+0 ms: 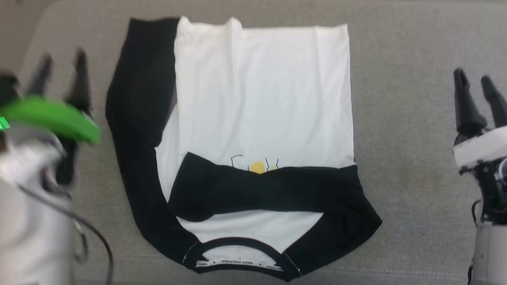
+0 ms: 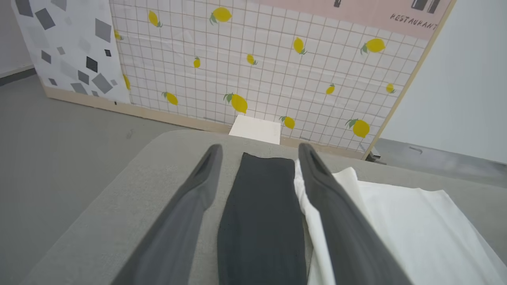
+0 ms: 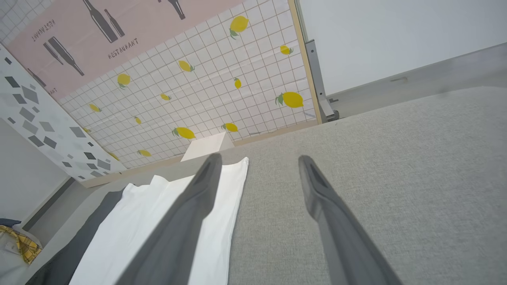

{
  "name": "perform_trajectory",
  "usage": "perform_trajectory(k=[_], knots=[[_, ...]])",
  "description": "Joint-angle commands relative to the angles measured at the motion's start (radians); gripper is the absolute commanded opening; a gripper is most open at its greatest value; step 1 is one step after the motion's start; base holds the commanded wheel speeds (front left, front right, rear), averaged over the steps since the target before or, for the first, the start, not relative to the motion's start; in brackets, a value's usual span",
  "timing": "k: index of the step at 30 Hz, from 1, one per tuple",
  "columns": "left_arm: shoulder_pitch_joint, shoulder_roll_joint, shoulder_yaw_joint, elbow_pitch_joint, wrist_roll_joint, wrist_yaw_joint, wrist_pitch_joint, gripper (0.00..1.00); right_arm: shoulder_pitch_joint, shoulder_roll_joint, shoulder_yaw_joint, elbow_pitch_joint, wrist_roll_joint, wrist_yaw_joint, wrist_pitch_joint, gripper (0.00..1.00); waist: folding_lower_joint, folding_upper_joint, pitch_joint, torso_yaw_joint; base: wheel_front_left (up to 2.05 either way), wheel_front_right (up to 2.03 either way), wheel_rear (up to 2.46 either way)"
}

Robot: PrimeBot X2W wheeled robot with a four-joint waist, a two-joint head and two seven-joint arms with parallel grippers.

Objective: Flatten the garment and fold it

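Shirt (image 1: pixel 261 99) lies centre frame on the grey pad (image 1: pixel 416 158), collar at the bottom. The crossed sleeve (image 1: pixel 269 190) is folded over the chest, and the outer sleeve (image 1: pixel 138 118) stretches up the left edge. Left gripper (image 1: pixel 63 55) and right gripper (image 1: pixel 472 76) flank it, both spread wide and empty. Risk: a pinch catching only the top layer could drag the crossed sleeve loose and wrinkle the body.

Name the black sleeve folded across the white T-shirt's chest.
The robot's-right black fabric sleeve; the left sleeve lies stretched out straight, unfolded.
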Motion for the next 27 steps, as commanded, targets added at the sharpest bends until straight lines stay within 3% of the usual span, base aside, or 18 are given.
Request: perform_trajectory(k=[1, 12, 20, 27], knots=[[-0.070, 0.026, -0.004, 0.022, -0.011, -0.007, 0.033, 1.00, -0.020, 0.002, -0.003, -0.015, 0.004, -0.001, 0.005, 1.00, 0.0000, 0.0000, 0.132, -0.020, 0.00, 0.00, 0.00], [-0.548, 0.212, -0.055, 0.168, -0.015, -0.012, 0.381, 1.00, -0.085, 0.003, 0.026, -0.100, 0.040, -0.001, 0.009, 1.00, 0.0000, 0.0000, 0.401, -0.114, 0.00, 0.00, 0.00], [-0.687, 0.270, -0.104, 0.264, 0.007, 0.006, 0.577, 1.00, -0.068, 0.003, 0.017, -0.167, 0.049, -0.001, 0.003, 1.00, 0.0000, 0.0000, 0.479, -0.141, 0.00, 0.00, 0.00], [-0.730, 0.322, -0.137, 0.354, 0.038, 0.016, 0.682, 1.00, -0.033, 0.003, 0.002, -0.212, 0.058, -0.001, 0.008, 1.00, 0.0000, 0.0000, 0.514, -0.146, 0.00, 0.00, 0.00]])
